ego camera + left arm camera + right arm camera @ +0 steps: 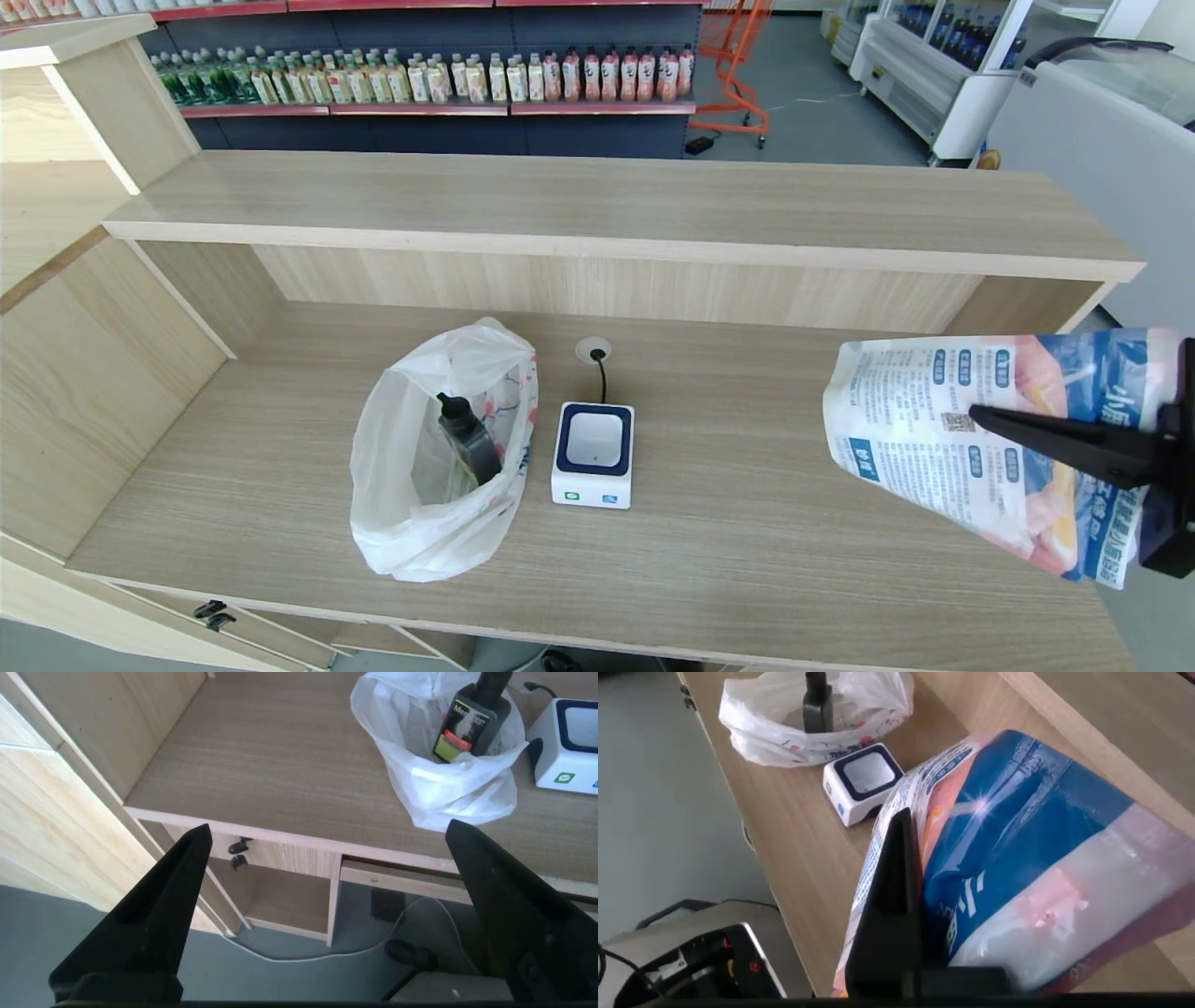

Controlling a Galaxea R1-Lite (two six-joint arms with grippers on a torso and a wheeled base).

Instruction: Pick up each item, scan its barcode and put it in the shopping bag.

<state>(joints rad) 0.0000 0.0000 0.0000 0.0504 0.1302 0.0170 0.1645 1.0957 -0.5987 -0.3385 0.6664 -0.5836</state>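
Observation:
A white plastic shopping bag (439, 467) stands open on the wooden counter, left of centre, with a black bottle (467, 439) upright inside it. Right beside the bag sits the white and blue barcode scanner (595, 455). Above the counter's right end, my right gripper (980, 415) is shut on a blue, white and pink printed pouch (920, 420), held in the air and tilted; one black finger (892, 905) lies across its face. My left gripper (327, 831) is open and holds nothing, out in front of the counter's front left edge, with the bag (448, 784) and the bottle (472, 719) beyond it.
A raised wooden ledge (597, 205) runs along the back of the counter, and a side wall (93, 373) closes its left end. The scanner's cable runs into a hole (594, 350) behind it. Drawer handles (213, 613) sit under the front edge. Free counter lies between scanner and pouch.

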